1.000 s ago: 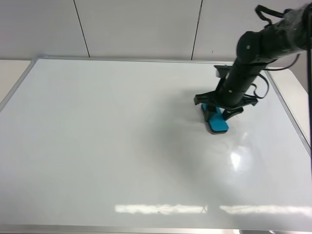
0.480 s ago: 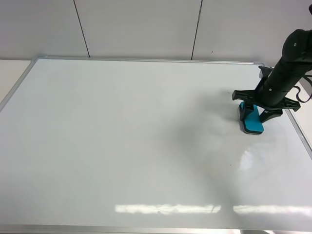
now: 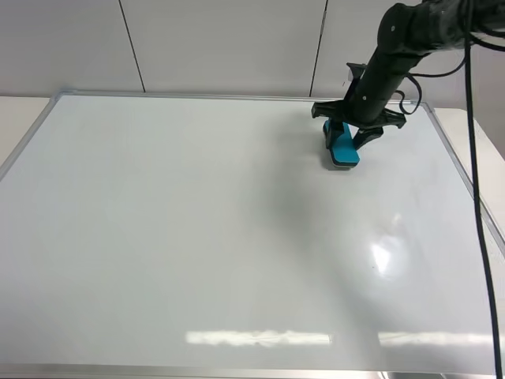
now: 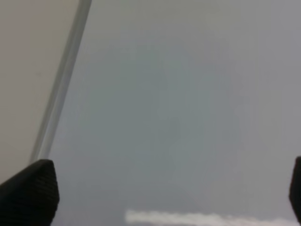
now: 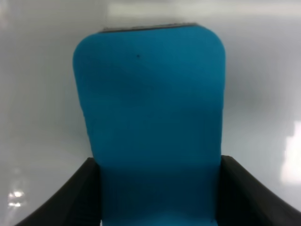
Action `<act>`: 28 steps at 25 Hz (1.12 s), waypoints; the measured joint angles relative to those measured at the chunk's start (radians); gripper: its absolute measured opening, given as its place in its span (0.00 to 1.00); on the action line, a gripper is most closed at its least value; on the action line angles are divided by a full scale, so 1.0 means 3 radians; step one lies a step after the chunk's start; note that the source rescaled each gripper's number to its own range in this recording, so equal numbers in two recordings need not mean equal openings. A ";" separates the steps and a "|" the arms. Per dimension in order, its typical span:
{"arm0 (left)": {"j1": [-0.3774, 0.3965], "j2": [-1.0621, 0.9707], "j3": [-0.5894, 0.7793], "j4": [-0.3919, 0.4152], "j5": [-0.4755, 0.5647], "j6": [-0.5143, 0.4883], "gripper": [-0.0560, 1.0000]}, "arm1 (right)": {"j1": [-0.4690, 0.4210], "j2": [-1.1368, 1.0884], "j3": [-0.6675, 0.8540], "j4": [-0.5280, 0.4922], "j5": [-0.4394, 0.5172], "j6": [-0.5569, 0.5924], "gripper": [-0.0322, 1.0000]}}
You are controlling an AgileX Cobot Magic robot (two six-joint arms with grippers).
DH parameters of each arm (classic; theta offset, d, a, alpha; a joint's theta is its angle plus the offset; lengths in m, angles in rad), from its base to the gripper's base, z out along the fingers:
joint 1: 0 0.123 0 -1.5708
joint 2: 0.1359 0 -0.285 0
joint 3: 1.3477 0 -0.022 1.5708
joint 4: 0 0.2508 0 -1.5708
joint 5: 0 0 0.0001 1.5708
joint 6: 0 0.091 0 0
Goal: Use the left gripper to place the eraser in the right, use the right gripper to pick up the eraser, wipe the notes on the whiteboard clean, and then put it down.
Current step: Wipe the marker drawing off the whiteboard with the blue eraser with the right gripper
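The right gripper (image 3: 348, 139) has its jaws closed against the two long sides of the eraser (image 3: 344, 151), open only as wide as the block itself. In the right wrist view the black fingers (image 5: 70, 200) press against both flanks of its near end, and the far end sticks out free beyond them. The eraser sits in the upper right of the exterior view, its underside down on the whiteboard (image 3: 197, 221), close to the board's top edge and well in from its right edge.

The eraser is a teal-blue oblong with rounded corners and a smooth matte top. A thin dark strip shows along its far end at the base (image 5: 150, 27). The black arm (image 3: 394, 47) reaches down to it from the upper right corner, with cables trailing alongside.

The left gripper (image 4: 162, 193) has its jaws spread wide and holds nothing. Its black ribbed pads (image 4: 28, 193) hang over bare board beside the thin silver frame (image 4: 61, 84), with the cream surface (image 4: 28, 70) beyond.

The board is glossy white and catches bright streaks of light along its lower part (image 3: 260, 338).
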 joint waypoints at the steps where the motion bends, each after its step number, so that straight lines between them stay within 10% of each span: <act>1: 0.0000 0.0000 0.0000 0.0000 0.0000 0.0000 1.00 | 0.0006 0.0075 -0.0110 0.0000 0.0091 -0.0011 0.08; 18: 0.0000 0.0000 0.0000 0.0000 0.0000 0.0000 1.00 | -0.0686 0.0234 -0.0367 -0.0524 0.0545 -0.0077 0.08; 28: 0.0000 0.0000 0.0000 0.0000 0.0000 0.0000 1.00 | -0.0415 0.0337 -0.0403 -0.0503 0.0287 -0.0083 0.08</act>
